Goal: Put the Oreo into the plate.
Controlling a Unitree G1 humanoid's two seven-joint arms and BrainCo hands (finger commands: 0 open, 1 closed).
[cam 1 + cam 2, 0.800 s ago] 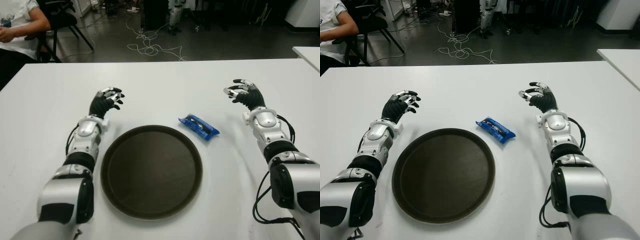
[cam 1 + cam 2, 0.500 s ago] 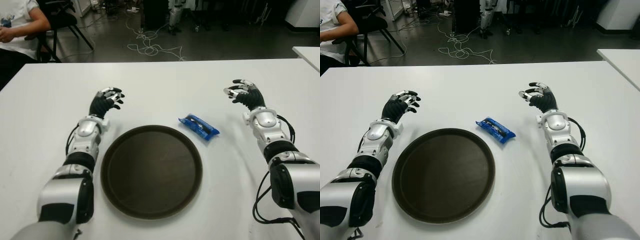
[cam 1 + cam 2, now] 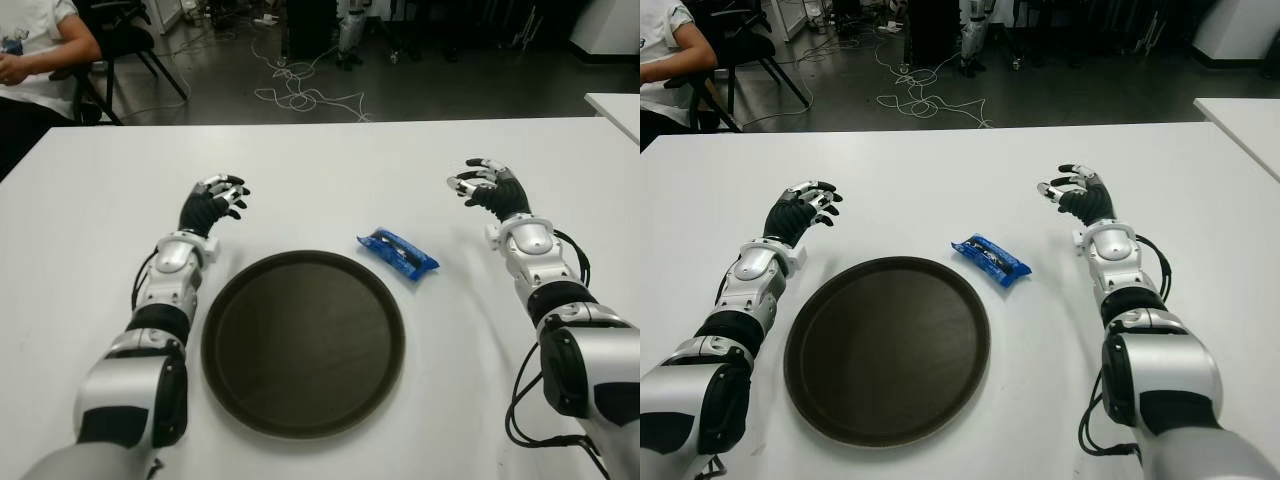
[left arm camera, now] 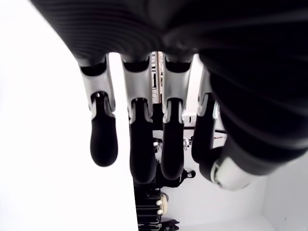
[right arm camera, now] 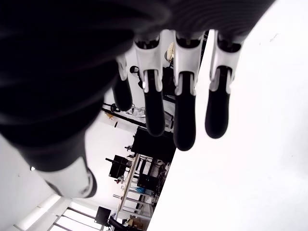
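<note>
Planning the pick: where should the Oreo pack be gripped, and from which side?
Probably across the narrow middle of the Oreo pack, from above. It lies flat and slanted on the table, right of the plate. The open right hand is nearer than the left hand.

The Oreo (image 3: 397,254) sits in glossy, crinkled blue plastic wrap, the round plate (image 3: 303,342) looks matt dark brown, the worktop (image 3: 330,180) is smooth white, and both arms wear shiny silver-and-black plastic shells.
</note>
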